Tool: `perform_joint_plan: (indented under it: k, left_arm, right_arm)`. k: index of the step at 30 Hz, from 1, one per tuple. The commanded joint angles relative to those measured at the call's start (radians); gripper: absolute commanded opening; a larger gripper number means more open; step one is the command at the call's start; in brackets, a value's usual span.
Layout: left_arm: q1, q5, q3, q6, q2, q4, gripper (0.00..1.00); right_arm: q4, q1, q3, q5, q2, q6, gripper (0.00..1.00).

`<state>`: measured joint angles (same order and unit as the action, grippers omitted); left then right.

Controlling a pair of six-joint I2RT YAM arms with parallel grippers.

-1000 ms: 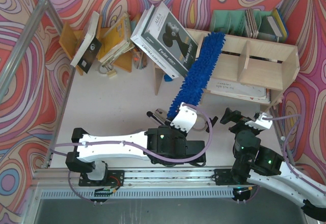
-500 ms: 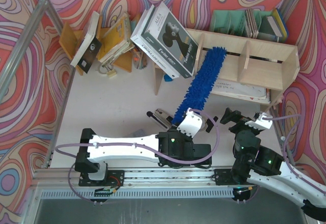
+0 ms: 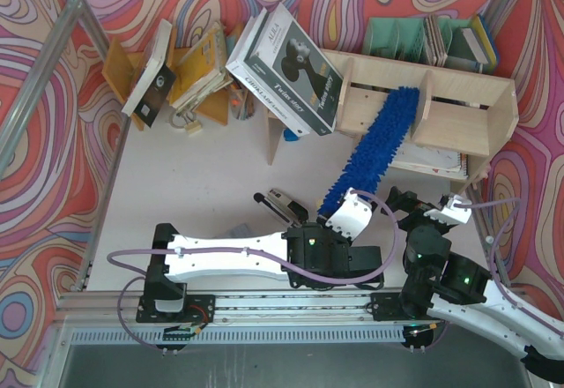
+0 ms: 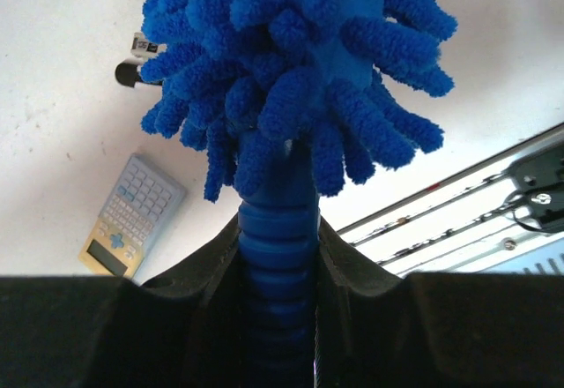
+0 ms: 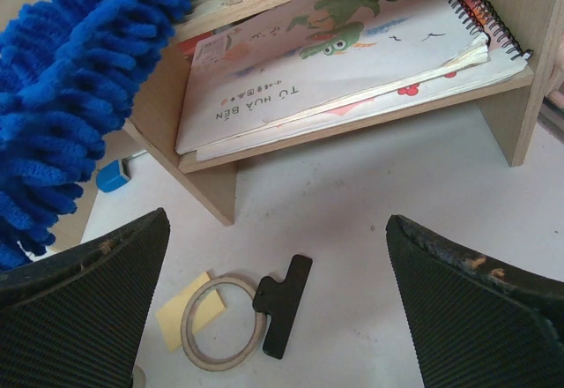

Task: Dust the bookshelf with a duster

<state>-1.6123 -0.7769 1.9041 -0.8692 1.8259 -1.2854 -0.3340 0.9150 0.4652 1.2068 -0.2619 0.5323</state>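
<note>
You had the left gripper [image 4: 278, 264] clamped on the duster [image 3: 374, 145] by its handle. The brush slanted toward one o'clock, its fluffy tip in the bookshelf's [image 3: 458, 115] middle bay. Your right gripper [image 5: 278, 269] hung wide open, holding nothing, near the shelf's front edge.

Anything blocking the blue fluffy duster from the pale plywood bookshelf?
Nothing visible. The left gripper is shut on the blue fluffy duster at its handle, and the brush tip reaches onto the pale plywood bookshelf.
</note>
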Motion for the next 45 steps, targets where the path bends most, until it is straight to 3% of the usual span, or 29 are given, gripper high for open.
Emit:
perform_joint_plan:
  k: [1, 12, 17, 31, 45]
  left_arm:
    - [-0.016, -0.019, 0.073, 0.078, 0.015, 0.048, 0.00]
    - [-0.014, -0.058, 0.093, 0.107, -0.061, 0.087, 0.00]
    - [-0.008, -0.101, 0.086, 0.086, -0.088, 0.032, 0.00]
    - [0.011, -0.151, -0.084, -0.063, -0.227, -0.061, 0.00]
    - [0.041, -0.072, -0.175, -0.096, -0.205, -0.020, 0.00]
  right_arm:
    - [-0.025, -0.002, -0.002, 0.023, 0.009, 0.016, 0.99]
    - [-0.022, -0.001, -0.001, 0.023, 0.004, 0.016, 0.99]
    - [-0.023, -0.001, -0.001, 0.023, 0.006, 0.016, 0.99]
    - [-0.021, -0.001, -0.002, 0.022, 0.001, 0.016, 0.99]
    - [-0.028, -0.001, 0.000, 0.025, 0.001, 0.023, 0.99]
